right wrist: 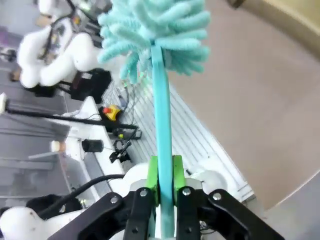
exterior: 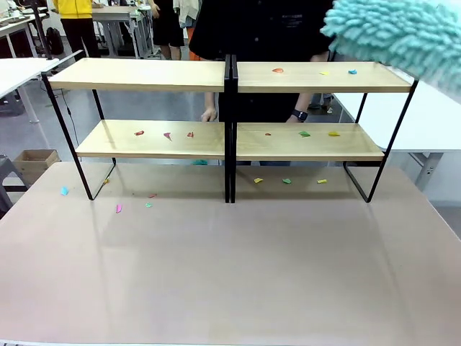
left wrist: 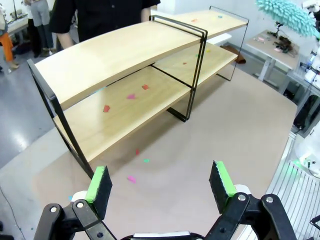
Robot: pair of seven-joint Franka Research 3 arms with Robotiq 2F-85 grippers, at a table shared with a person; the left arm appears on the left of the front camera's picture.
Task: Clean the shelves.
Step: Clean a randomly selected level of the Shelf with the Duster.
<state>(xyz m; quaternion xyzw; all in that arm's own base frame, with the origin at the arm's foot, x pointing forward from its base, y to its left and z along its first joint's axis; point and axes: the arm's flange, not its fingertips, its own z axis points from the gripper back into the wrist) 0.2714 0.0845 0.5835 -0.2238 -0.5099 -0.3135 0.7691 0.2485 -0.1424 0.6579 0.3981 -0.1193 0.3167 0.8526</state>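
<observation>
The shelves (exterior: 180, 75) stand across the far half of the table, two joined units of light-wood boards on black frames, also seen in the left wrist view as the shelves (left wrist: 125, 50). Small coloured paper scraps (exterior: 167, 135) lie on both tiers and on the table below. A fluffy teal duster (exterior: 403, 32) hangs at the top right of the front view, above the right end of the top shelf. My right gripper (right wrist: 164, 175) is shut on the duster's teal handle (right wrist: 161, 110). My left gripper (left wrist: 160, 182) is open and empty, above the table in front of the left unit.
A person in black stands behind the shelves with a hand (exterior: 209, 115) near the lower tier. More scraps (exterior: 119, 208) lie on the brown tabletop (exterior: 230, 274) at the front left. White tables (exterior: 439, 122) flank both sides. A cardboard box (exterior: 32, 162) sits on the floor left.
</observation>
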